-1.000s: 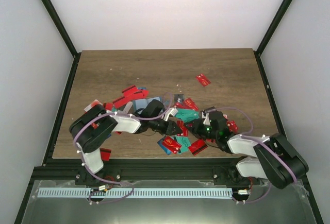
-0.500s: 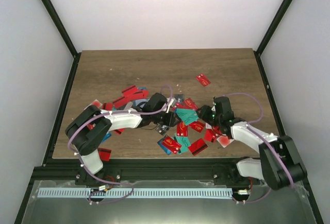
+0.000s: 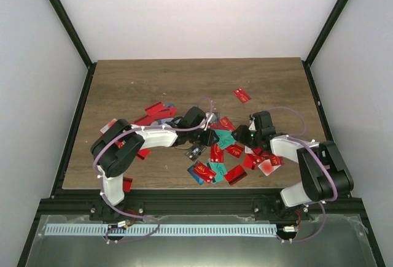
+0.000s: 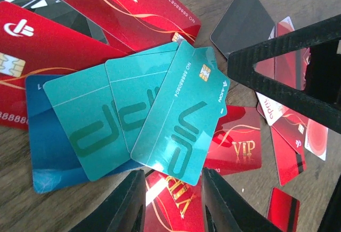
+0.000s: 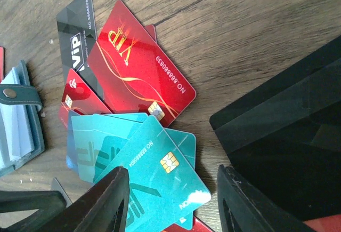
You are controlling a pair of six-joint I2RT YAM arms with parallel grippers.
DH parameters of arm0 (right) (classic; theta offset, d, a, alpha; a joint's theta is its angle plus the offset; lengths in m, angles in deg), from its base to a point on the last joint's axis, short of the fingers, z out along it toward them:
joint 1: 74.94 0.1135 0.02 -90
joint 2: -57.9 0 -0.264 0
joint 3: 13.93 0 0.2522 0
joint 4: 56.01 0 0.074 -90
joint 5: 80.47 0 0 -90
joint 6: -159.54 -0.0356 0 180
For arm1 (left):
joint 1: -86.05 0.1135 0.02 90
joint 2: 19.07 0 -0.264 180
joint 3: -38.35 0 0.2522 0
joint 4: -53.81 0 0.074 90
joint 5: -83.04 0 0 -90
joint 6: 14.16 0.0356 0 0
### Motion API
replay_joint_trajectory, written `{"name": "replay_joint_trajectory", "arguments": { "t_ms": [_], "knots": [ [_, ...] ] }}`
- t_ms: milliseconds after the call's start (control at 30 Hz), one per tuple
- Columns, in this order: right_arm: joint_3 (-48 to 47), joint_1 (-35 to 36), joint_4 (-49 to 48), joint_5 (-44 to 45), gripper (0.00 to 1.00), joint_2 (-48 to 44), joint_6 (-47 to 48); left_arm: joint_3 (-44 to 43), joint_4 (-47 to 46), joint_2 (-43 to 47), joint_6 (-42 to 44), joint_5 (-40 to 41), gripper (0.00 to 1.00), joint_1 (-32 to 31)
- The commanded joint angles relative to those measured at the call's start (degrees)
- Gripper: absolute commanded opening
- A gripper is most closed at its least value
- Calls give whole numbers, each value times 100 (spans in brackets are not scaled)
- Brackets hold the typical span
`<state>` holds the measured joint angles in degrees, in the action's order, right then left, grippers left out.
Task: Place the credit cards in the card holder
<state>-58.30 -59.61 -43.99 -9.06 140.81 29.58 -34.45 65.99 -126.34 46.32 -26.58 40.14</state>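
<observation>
Several teal credit cards (image 3: 222,138) lie fanned in the middle of the table among red ones. In the left wrist view the top teal card (image 4: 181,120) lies just ahead of my left gripper (image 4: 173,205), which is open and empty over a red VIP card (image 4: 178,202). In the right wrist view my right gripper (image 5: 170,205) is open and empty, its fingers either side of the same teal card (image 5: 160,173). The card holder (image 5: 16,125), dark teal with a dot clasp, lies open at that view's left edge. In the top view both grippers, left (image 3: 209,137) and right (image 3: 244,134), flank the teal cards.
A lone red card (image 3: 242,95) lies further back. More red cards (image 3: 153,110) are scattered left behind the left arm, and others (image 3: 212,170) near the front edge. A black VIP card (image 5: 74,24) lies beside a red one (image 5: 138,66). Black frame rails border the table.
My right gripper has swung from the front of the pile back and slightly right to the teal cards. My left gripper has moved back, up to the same cards.
</observation>
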Motion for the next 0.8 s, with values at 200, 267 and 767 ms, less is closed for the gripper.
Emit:
{"name": "replay_joint_trajectory", "arguments": {
  "t_ms": [200, 267, 767],
  "knots": [
    [-150, -82, -74, -179, 47, 251, 230, -467, 118, -499, 183, -236, 29, -12],
    [-148, -87, -108, -240, 47, 309, 241, -499, 108, -572, 196, -250, 29, -9],
    [50, -197, -202, -936, 46, 262, 370, -531, 106, -949, 263, -233, 26, -12]
  ]
}}
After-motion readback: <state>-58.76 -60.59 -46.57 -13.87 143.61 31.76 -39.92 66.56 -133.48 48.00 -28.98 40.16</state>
